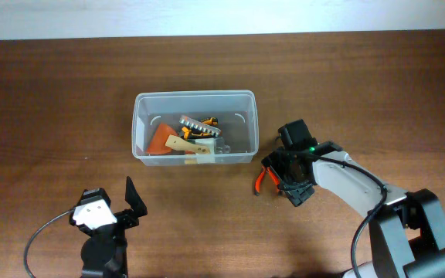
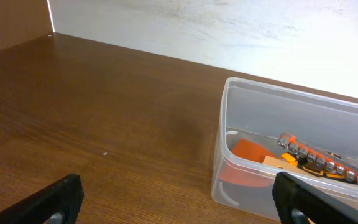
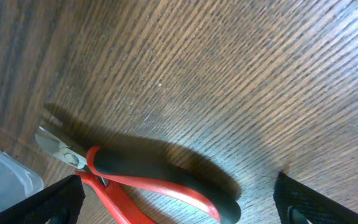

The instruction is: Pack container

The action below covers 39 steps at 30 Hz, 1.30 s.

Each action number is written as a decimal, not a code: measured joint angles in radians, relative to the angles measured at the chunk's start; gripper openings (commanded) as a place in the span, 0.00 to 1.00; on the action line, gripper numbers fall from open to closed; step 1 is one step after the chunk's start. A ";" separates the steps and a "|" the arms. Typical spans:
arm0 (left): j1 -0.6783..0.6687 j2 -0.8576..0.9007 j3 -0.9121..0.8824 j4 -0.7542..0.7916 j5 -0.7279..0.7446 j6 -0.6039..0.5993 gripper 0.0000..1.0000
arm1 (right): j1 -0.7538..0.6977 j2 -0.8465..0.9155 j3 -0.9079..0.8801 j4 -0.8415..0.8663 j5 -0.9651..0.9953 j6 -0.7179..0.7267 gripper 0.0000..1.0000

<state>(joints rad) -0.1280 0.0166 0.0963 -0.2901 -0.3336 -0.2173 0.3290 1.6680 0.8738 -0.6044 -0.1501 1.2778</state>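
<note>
right end effector (image 3: 179,208) hangs wide open and empty over the red-handled pliers (image 3: 148,182), which we see lying on the surface (image 1: 52,116), nose toward the container (image 1: 195,96) just to its back-left.

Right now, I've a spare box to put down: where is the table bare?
Bare: the table left of the container, behind it, and far right. Crowded: by its near right corner, where pliers lie under the right pincer; left pincer sits front left.
</note>
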 measured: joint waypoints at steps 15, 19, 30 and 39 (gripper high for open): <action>0.000 0.000 0.000 0.000 0.000 0.000 0.99 | -0.011 0.053 0.036 -0.079 -0.001 0.023 0.99; 0.000 0.000 0.000 0.000 0.000 0.000 0.99 | -0.090 0.071 0.034 -0.187 -0.008 0.019 0.99; 0.000 0.000 0.000 0.000 0.000 0.000 0.99 | -0.266 0.086 0.064 -0.269 -0.027 -0.210 0.99; 0.000 0.000 0.000 0.000 0.000 0.000 0.99 | -0.277 0.151 0.370 -0.446 0.185 -0.665 0.99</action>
<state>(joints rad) -0.1280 0.0166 0.0963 -0.2901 -0.3336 -0.2173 0.0517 1.8187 1.2438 -1.0504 0.0345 0.6125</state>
